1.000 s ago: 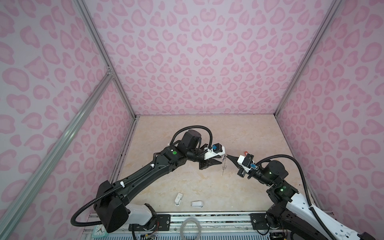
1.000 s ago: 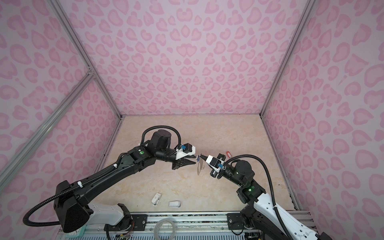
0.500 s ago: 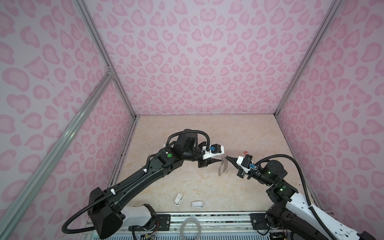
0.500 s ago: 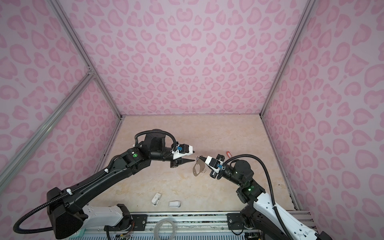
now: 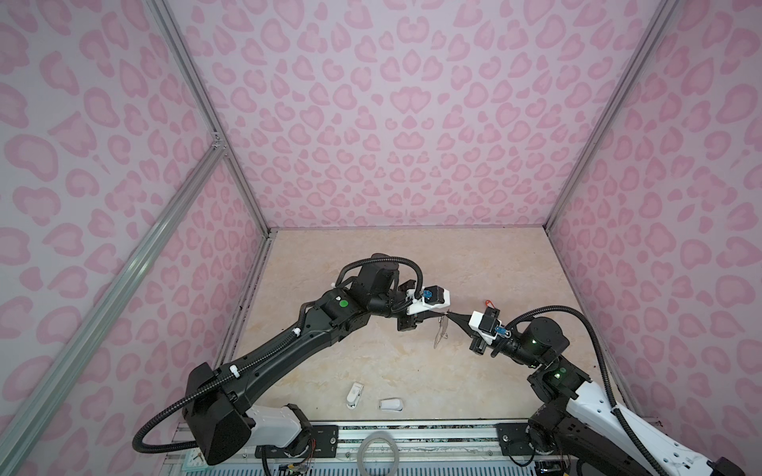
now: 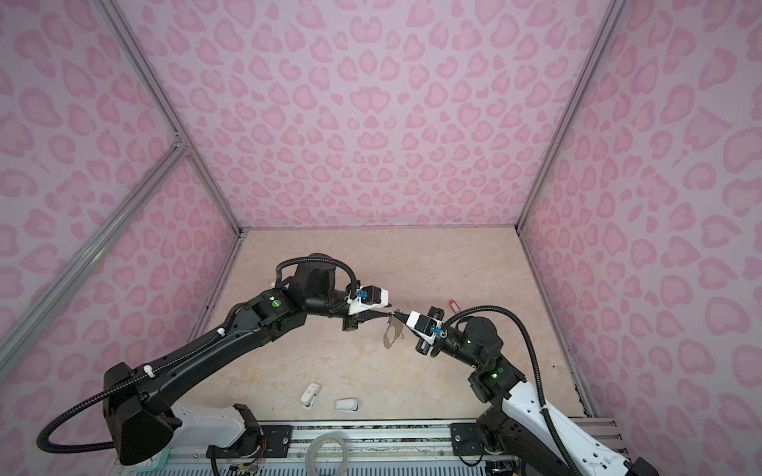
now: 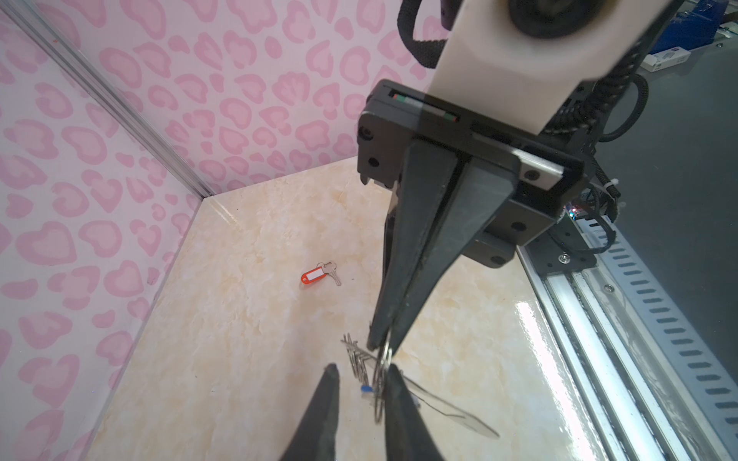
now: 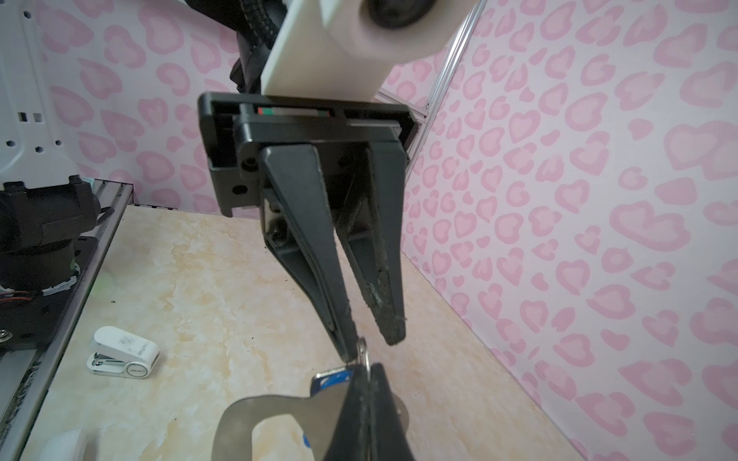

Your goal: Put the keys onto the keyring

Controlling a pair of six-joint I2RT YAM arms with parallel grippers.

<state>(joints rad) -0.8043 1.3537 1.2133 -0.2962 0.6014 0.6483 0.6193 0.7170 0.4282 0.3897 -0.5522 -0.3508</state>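
Am reading right gripper [image 8: 369, 375] as clamping keyring [image 8: 287, 403] aloft over middle of bench [image 5: 391, 362]. Left gripper [image 8: 373, 345] standing parted around split ring [image 8: 361, 351], not pinching. Blue key [image 8: 331, 379] hanging at plate, attachment unclear. Red key [image 7: 319, 274] lying near bench right edge; judging it outstanding.

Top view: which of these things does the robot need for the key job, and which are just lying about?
Needed: keyring, blue-tagged key (right wrist view), red-tagged key.
Lying about: left white piece, right white piece, pale hoop.
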